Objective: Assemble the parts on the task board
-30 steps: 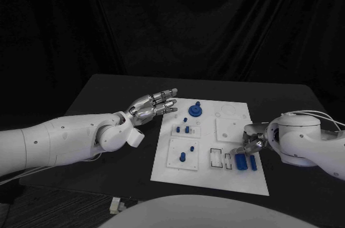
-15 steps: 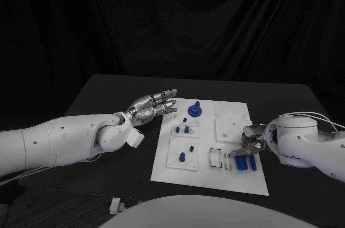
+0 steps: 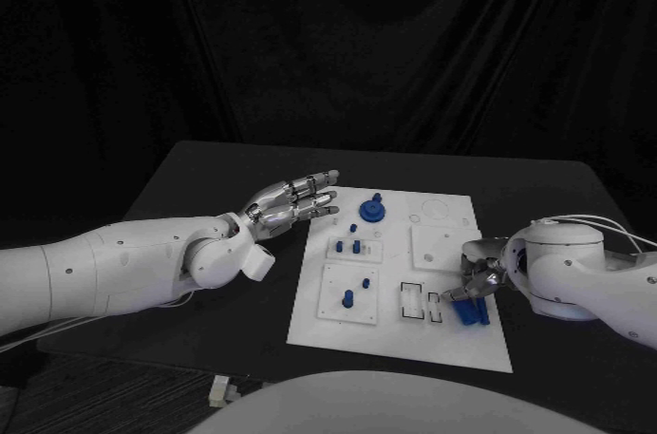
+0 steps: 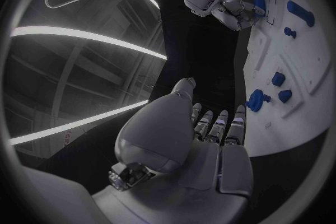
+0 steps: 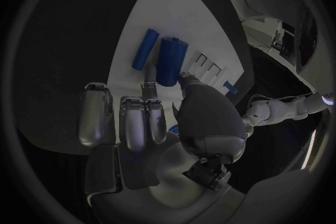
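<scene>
The right hand [image 3: 479, 280] has edged closer over the two blue cylinders [image 3: 468, 310] at the white board's [image 3: 397, 334] near right corner, fingertips touching the thicker one without a clear grasp, while the left hand [image 3: 290, 204] hovers empty, fingers spread.

left hand [image 4: 189, 140] open by task board [image 4: 294, 95] edge — right hand [image 4: 238, 11] at blue part [image 4: 260, 2].

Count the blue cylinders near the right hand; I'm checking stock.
2: a thick cylinder at the right hand's fingertips, a thin cylinder beside it, both on the board. Others may be hidden.
</scene>
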Motion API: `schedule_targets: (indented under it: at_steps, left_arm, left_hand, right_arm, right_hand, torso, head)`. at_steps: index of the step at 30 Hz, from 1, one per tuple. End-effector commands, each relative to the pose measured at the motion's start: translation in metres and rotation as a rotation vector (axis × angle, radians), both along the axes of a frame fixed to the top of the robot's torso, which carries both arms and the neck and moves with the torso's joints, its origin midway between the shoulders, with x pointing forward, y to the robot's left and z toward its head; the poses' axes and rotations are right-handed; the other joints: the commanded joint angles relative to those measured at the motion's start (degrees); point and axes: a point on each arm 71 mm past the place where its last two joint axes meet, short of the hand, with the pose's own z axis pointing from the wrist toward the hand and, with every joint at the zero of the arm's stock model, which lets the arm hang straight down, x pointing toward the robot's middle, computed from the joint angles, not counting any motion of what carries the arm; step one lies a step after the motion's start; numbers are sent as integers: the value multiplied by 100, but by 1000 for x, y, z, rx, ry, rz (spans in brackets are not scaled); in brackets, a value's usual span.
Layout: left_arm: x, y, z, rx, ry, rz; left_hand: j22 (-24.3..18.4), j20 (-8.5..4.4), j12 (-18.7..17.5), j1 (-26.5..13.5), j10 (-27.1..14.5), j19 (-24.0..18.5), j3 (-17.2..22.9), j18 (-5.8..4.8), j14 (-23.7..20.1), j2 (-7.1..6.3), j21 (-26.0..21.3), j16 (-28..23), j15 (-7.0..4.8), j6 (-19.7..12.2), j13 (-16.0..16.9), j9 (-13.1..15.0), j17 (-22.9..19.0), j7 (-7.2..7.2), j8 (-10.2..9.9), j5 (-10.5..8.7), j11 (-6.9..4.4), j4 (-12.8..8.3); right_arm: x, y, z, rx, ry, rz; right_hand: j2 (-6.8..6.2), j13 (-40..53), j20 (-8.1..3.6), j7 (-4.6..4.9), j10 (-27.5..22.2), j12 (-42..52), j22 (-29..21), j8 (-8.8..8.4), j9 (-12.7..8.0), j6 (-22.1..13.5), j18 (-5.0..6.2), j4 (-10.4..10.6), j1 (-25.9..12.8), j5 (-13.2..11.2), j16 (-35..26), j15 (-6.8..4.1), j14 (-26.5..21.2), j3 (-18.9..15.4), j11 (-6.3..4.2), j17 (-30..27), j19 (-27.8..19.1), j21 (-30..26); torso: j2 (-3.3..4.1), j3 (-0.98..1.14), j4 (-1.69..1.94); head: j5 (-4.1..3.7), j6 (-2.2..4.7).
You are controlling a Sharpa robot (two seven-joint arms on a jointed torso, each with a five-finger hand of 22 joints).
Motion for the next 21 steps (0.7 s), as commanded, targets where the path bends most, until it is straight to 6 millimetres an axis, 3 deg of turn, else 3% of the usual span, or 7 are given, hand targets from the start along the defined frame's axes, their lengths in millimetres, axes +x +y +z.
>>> schedule_targets:
  at_steps: [1,21]
  left_arm:
    - [-1,-2,0,-16,-1,-10]
    - [-1,-1,-2,-15,6,-12]
  left_hand:
    - [-5,-3,28,-21,6,26,8,-53,9,32,27,33,37,6,5,7,7,46,28,27,27,-24]
    - [-5,-2,28,-24,6,30,15,-58,11,36,29,36,43,3,5,6,8,49,27,29,35,-30]
  right_arm:
    - [-1,-3,-2,3,-8,-30]
    - [-7,-7,2,188,27,-188]
  right_hand:
    - [42,1506,15,-15,608,20,1064,-40,11,28,21,-84,139,210,-30,45,533,42,2,1206,7,-28]
    - [59,1506,-3,-48,608,20,1054,-62,49,79,30,-222,252,692,-97,21,512,204,-34,1093,0,-83]
  torso:
    - [-1,1,1]
    - [0,1,-1]
  head:
    - [-1,-1]
    - [0,-1]
